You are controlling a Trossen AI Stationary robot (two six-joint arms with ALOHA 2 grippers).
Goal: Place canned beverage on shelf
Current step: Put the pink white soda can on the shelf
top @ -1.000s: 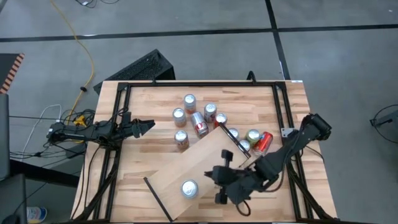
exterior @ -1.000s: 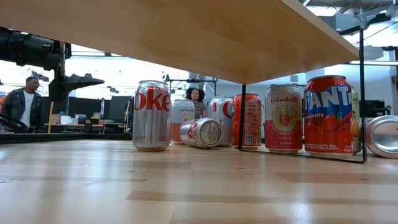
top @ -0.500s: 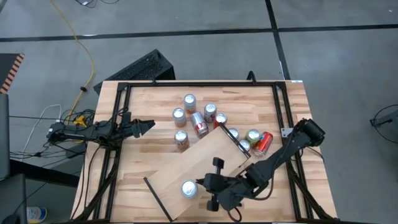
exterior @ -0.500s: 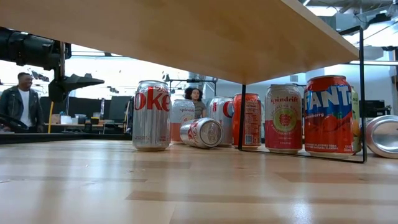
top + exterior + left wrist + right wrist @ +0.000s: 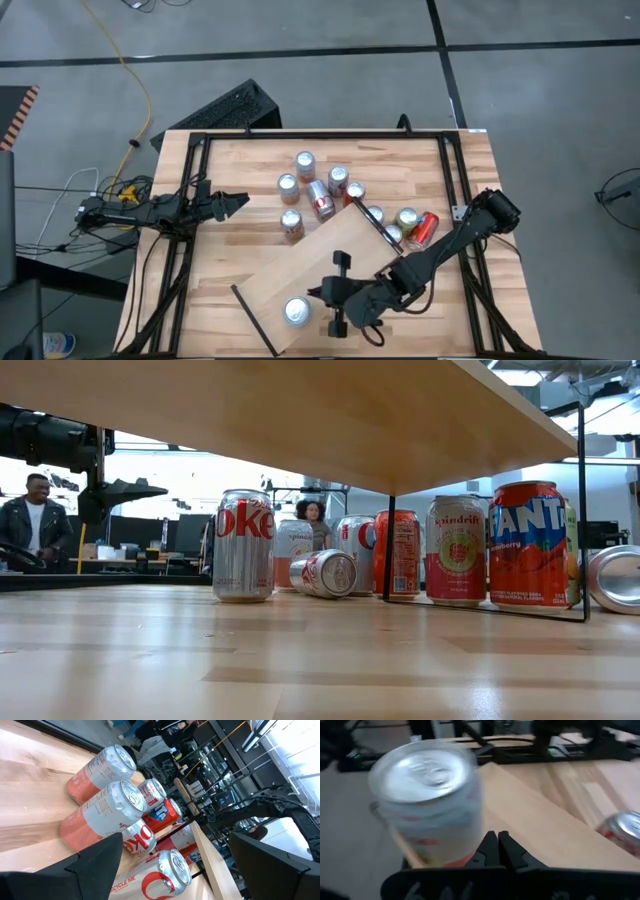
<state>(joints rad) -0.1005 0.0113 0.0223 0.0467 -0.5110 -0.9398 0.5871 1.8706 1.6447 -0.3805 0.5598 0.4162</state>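
Can [image 5: 296, 311] upright on shelf [image 5: 330, 250], closed right gripper [image 5: 318, 297] touching it

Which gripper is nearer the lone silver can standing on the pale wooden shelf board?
Right. The right gripper, fingers shut, is right beside the silver can on the shelf; the left gripper waits across the table.

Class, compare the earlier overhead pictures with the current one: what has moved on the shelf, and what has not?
The right gripper, shut, slid along the shelf toward its near-left end and pushed the can that way, toward the edge. Nothing was gripped or released. The left gripper and the cans on the tabletop stayed put.
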